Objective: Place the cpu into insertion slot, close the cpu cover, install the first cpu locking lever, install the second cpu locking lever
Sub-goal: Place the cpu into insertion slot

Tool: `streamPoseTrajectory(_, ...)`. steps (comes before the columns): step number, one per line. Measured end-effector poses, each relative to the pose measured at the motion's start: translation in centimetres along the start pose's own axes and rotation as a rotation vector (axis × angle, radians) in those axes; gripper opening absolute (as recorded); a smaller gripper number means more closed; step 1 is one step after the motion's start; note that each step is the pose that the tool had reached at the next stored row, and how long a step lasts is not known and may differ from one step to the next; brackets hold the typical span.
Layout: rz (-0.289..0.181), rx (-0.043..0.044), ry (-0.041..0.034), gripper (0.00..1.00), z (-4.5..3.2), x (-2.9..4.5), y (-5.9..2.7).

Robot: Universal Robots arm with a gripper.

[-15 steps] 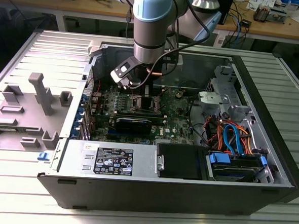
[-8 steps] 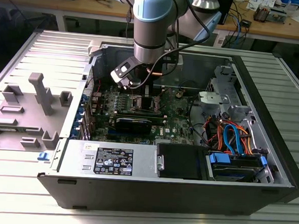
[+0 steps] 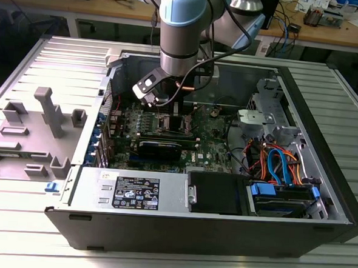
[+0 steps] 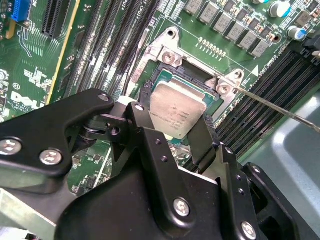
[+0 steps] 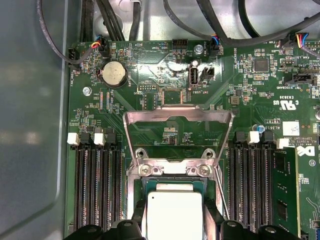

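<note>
over the open insertion slot [image 4: 175,77] the tool [image 4: 170,127] grips the cpu [image 5: 173,212] by two opposite edges, just above the slot; cpu cover [image 5: 178,112] stands flipped up beside it on the green board [image 5: 150,75].

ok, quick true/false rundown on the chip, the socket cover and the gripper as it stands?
1. The cover is closed over the socket. False: it is swung up, which leaves the socket open.
2. The gripper has the chip between its fingers, over the socket. True.
3. The chip lies on the table outside the case. False: it is inside the case, above the green board.
4. A round coin battery sits on the board. True.
</note>
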State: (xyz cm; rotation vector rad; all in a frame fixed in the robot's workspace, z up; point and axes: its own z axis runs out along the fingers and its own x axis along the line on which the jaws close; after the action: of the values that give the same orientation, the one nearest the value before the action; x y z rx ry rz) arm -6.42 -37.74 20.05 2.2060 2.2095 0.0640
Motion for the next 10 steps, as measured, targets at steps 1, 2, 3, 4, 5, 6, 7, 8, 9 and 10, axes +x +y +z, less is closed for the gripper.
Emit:
streamPoseTrajectory(1,0.0,0.0001,-0.0001,0.56,0.0,0.0,0.0)
streamPoseTrajectory(2,0.0,0.0001,-0.0001,0.56,0.0,0.0,0.0)
streamPoseTrajectory(3,0.0,0.0001,-0.0002,0.62,0.0,0.0,0.0)
streamPoseTrajectory(4,0.0,0.0001,-0.0002,0.62,0.0,0.0,0.0)
streamPoseTrajectory(5,0.0,0.0001,-0.0002,0.62,0.0,0.0,0.01)
streamPoseTrajectory(6,0.0,0.0001,-0.0001,0.62,0.0,0.0,0.01)
streamPoseTrajectory(7,0.0,0.0001,0.0002,0.62,0.02,0.0,0.01)
streamPoseTrajectory(8,0.0,0.0,0.0003,0.62,0.03,0.02,0.01)
streamPoseTrajectory(9,0.0,0.0,0.0004,0.62,0.05,0.04,0.01)
streamPoseTrajectory(10,0.003,0.0001,0.0002,0.62,0.06,0.08,0.01)
